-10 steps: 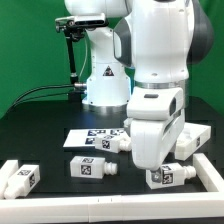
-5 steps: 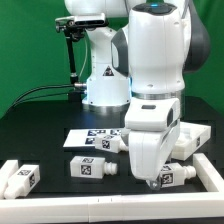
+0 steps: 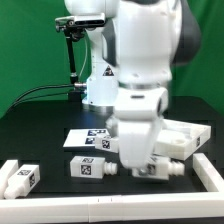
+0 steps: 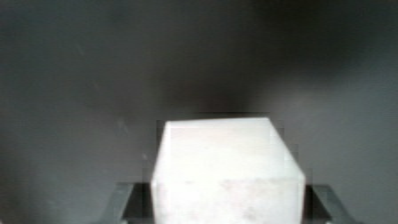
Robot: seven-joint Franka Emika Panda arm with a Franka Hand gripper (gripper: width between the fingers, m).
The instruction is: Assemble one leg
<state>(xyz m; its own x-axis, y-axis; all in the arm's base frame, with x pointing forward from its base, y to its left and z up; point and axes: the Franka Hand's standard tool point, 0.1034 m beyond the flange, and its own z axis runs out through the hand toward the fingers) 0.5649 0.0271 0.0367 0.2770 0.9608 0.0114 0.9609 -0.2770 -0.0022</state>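
My gripper (image 3: 148, 166) is low over the table, right of centre in the exterior view, blurred by motion. It is shut on a white leg (image 3: 160, 170) that pokes out at its tip. In the wrist view the leg (image 4: 222, 165) fills the space between the dark fingers (image 4: 132, 203), with bare black table beyond it. Its tag is partly hidden. A second leg (image 3: 90, 168) lies with its tag up just to the exterior view's left of the gripper. A third leg (image 3: 99, 144) lies behind that one. Another leg (image 3: 21, 178) lies at the front left.
The marker board (image 3: 82, 134) lies flat behind the legs. The large white tray-like piece (image 3: 186, 139) sits at the exterior view's right, partly behind the arm. A white bar (image 3: 208, 174) runs along the front right. A black stand (image 3: 71, 55) rises at the back.
The arm has swung to the exterior view's left and carried the held leg with it, from the front right toward the leg lying at centre. The other legs have not moved.
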